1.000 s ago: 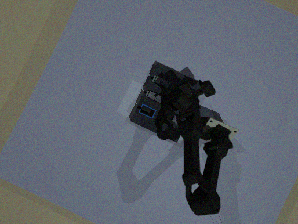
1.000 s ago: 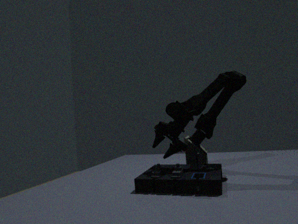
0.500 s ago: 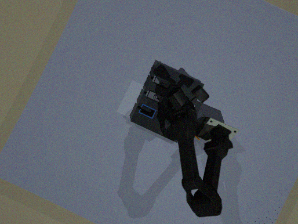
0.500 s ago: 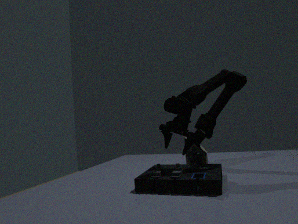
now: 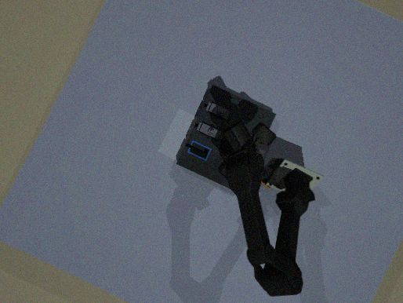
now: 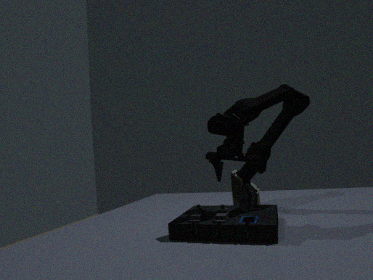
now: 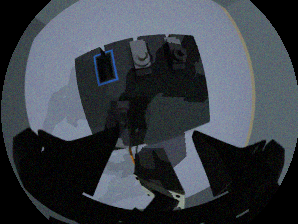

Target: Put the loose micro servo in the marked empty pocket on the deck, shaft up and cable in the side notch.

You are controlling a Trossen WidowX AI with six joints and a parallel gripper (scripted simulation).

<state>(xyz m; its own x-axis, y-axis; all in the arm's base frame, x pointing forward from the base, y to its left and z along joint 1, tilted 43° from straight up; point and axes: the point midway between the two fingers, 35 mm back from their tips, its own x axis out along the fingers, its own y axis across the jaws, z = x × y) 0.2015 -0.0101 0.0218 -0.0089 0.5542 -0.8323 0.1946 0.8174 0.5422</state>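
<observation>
The empty pocket, outlined in blue, is near one corner of the dark deck. A dark shape on the deck in the wrist view, probably the loose servo, lies in shadow near the edge opposite the pockets. Its pose cannot be made out. An orange cable shows beside that edge. The arm hides the servo's body in the top view. My gripper is wide open and empty, pointing down above the deck.
Two seated servos stand in a row beside the pocket. A pale plate is at the arm's base, behind the deck. The arm's forearm passes over the deck's near part in the top view.
</observation>
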